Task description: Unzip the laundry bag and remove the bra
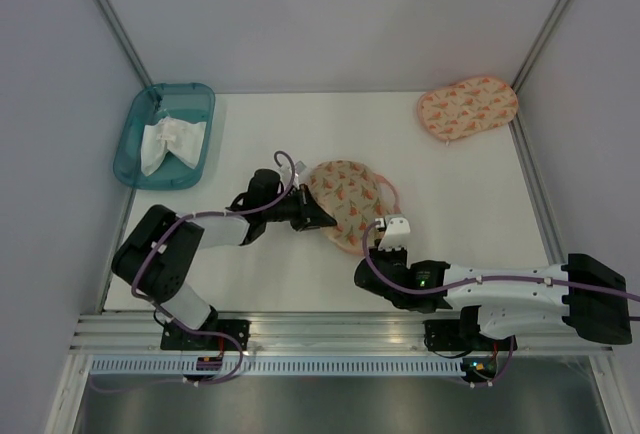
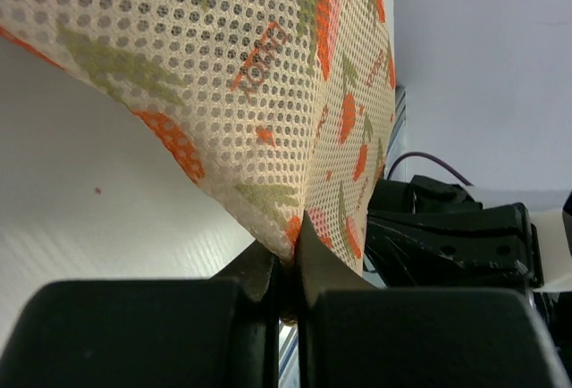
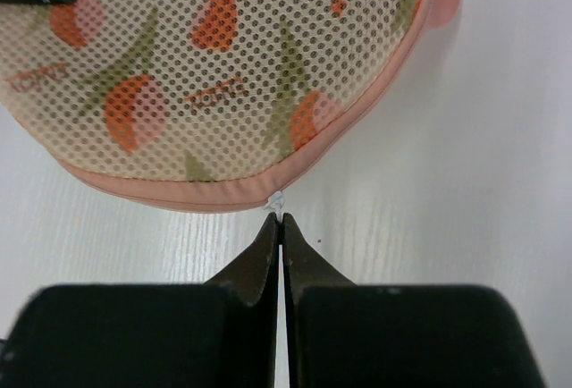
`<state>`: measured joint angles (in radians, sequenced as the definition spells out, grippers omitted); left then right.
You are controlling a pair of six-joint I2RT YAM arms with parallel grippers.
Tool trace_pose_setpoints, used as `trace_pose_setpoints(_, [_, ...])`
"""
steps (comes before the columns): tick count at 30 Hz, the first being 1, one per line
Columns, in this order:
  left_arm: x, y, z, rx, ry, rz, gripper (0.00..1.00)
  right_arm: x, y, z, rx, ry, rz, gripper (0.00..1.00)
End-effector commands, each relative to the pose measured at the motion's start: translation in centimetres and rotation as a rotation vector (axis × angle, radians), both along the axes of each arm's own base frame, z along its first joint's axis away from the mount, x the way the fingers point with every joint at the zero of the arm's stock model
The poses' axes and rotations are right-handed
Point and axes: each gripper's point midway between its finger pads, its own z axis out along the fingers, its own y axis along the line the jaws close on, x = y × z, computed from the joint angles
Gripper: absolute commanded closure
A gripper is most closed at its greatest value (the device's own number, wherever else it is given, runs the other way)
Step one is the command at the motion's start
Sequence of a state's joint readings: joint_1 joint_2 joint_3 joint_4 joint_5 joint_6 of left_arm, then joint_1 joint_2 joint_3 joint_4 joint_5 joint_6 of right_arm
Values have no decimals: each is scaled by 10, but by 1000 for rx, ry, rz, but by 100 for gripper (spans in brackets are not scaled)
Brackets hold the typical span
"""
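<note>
Two YAM arms are working the laundry bag [image 1: 350, 194] at mid-table, w/ the job looking barely begun. The left gripper [image 2: 288, 261] is clamping a fold of the bag's mesh, fingers tight on the fabric, and is holding that side raised off the table [image 1: 470, 214]. The right gripper [image 3: 280, 223] is sitting w/ fingers pressed together at the bag's near edge. Its tips are meeting the pink edge band [image 3: 179, 193] right at a tiny white tab [image 3: 277, 199] (prob. the zip pull; whether it is actually pinched is too small to tell). The edge in the right wrist view is showing no gap, so unzipping appears not yet under way. The bra is not showing in any view and is presumably inside. Left to do: run the zip round, open the bag, pull the bra out. A second peach pouch [image 1: 467, 109] is lying at the far right corner, well apart. A teal tray [image 1: 128, 154] w/ a white cloth [image 1: 168, 142] is sitting far left.
</note>
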<state>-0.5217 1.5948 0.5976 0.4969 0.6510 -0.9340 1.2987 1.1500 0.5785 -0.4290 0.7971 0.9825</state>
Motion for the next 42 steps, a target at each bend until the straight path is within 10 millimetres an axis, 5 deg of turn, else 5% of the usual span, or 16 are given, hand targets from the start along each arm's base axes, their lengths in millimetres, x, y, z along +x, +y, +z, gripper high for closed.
trace_pose_setpoints(1, [8, -4, 22, -25, -188, -187, 98, 3, -28, 5, -96, -27, -62, 100])
trace_pose_setpoints(10, [19, -12, 24, -8, -184, -370, 94, 5, -22, 15, -32, -46, -45, 100])
trace_pose_setpoints(11, [23, -15, 22, -9, -174, -369, 66, 3, -19, 14, -23, -39, -32, 100])
trace_pose_setpoints(13, [32, -15, 16, 21, -148, -317, 42, 4, -12, 16, -4, -44, -13, 100])
trace_pose_setpoints(14, [32, -13, 11, 35, -134, -293, 19, 3, -9, 13, -7, -36, 2, 100])
trace_pose_setpoints(17, [32, -5, 4, 59, -100, -178, 1, 3, 2, 10, 13, -31, 28, 100])
trace_pose_setpoints(19, [32, -2, 16, 39, -100, -82, 0, 3, 11, 10, 29, -30, 50, 100])
trace_pose_setpoints(20, [22, 7, 1, 64, -56, -36, 0, 3, 16, 7, 25, -23, 67, 100])
trace_pose_setpoints(21, [18, 7, 15, 35, -55, 4, 0, 0, 30, 8, 67, -11, 103, 100])
trace_pose_setpoints(28, [-38, 18, 1, 15, 85, 117, 0, -23, 100, 16, 267, 47, 390, 100])
trace_pose_setpoints(38, [-44, 23, -6, -37, 183, 231, 5, -30, 133, 18, 331, 49, 498, 100])
trace_pose_setpoints(41, [-43, 17, -4, -88, 180, 216, 54, -29, 134, 15, 318, 55, 497, 100])
trace_pose_setpoints(42, [-43, 16, -4, -95, 186, 211, 85, -28, 134, 14, 308, 57, 494, 99])
